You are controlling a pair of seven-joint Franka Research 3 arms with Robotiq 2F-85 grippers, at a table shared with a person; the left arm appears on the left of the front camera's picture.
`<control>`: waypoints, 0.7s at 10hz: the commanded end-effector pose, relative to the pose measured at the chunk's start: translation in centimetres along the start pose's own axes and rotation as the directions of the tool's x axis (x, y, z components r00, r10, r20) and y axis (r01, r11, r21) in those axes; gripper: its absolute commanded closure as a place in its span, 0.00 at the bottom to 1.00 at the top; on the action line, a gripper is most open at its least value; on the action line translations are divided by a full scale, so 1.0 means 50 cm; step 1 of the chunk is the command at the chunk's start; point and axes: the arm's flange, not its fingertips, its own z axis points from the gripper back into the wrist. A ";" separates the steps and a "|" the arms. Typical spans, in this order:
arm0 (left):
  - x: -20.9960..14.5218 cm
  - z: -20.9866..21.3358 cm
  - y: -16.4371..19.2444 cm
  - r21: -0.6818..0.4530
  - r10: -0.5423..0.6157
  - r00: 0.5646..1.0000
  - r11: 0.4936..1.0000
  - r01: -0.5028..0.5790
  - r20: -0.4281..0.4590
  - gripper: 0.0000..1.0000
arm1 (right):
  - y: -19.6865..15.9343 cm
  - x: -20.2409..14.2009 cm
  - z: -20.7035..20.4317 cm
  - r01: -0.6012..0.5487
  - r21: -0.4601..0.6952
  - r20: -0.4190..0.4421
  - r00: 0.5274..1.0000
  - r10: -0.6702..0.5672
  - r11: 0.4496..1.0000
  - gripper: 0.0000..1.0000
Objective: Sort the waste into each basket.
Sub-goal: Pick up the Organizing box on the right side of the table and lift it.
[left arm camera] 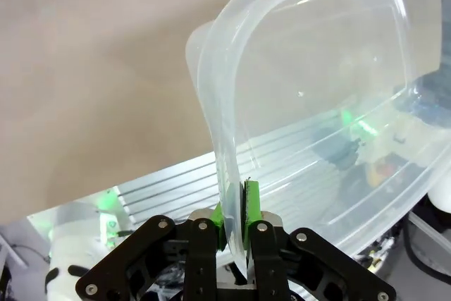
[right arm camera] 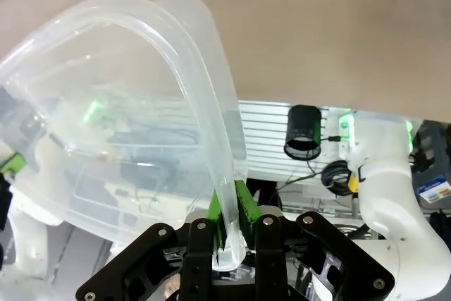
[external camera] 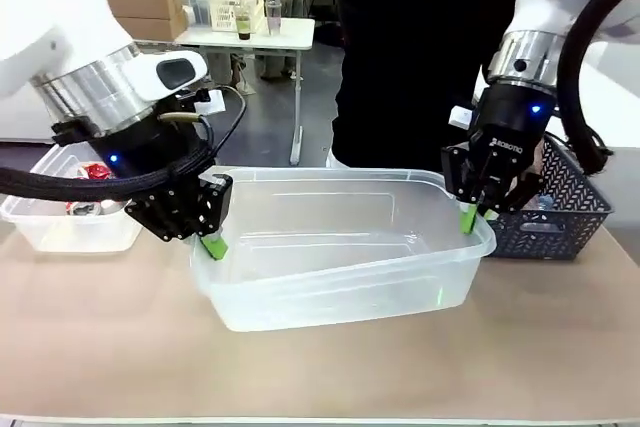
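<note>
Operator: What are the grippers doing?

Technician: Both are clamped narrow on one thing. The left gripper (external camera: pixel 213 240) pinches the rolled rim of the centre tub (external camera: pixel 330 292) at its 9 o'clock end. The right gripper (external camera: pixel 468 215) pinches the same rim at the 3 o'clock end. In each wrist view the green pads sit either side of the thin clear wall, left gripper (left arm camera: pixel 238 211) and right gripper (right arm camera: pixel 228 211).

Operator: Why a grip at both ends?

Technician: Judgement: the tub is wide and its wall is flexible. Opposed grips keep it level and stop it twisting while it is positioned to receive waste. Nothing is visible inside it. Its base is clear of the table.

Operator: Where is the waste?

Technician: A red can (external camera: pixel 95 172) lies in the second tub (external camera: pixel 75 235), at 9 o'clock behind the left arm, with silver pieces beside it. The dark mesh basket (external camera: pixel 570 215) stands at 3 o'clock. Its contents are too hidden to name.

Operator: Clearances?

Technician: They are tight at 3 o'clock, where the tub corner is just beside the mesh basket. At 9 o'clock the second tub is near. A person (external camera: pixel 420 57) stands at 12 o'clock. The open room is at 6 o'clock, on bare table toward the robot.
</note>
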 end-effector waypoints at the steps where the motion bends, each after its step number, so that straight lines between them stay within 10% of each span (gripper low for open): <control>1: 0.062 0.044 -0.027 -0.167 0.018 0.991 0.985 -0.040 -0.134 1.00 | -0.009 0.007 -0.025 0.014 -0.056 0.117 0.993 -0.007 0.998 1.00; 5: 0.161 0.049 0.015 -0.228 0.163 0.957 0.949 -0.219 -0.242 1.00 | -0.036 0.014 -0.021 0.004 -0.050 0.325 0.946 0.013 0.999 1.00; 6: 0.138 0.012 0.036 -0.090 0.172 0.964 0.977 -0.193 -0.202 1.00 | -0.004 -0.023 -0.003 -0.026 -0.077 0.130 0.991 0.036 0.997 1.00; 7: 0.138 0.012 0.036 -0.090 0.172 0.964 0.977 -0.193 -0.202 1.00 | -0.004 -0.023 -0.003 -0.026 -0.077 0.130 0.991 0.036 0.997 1.00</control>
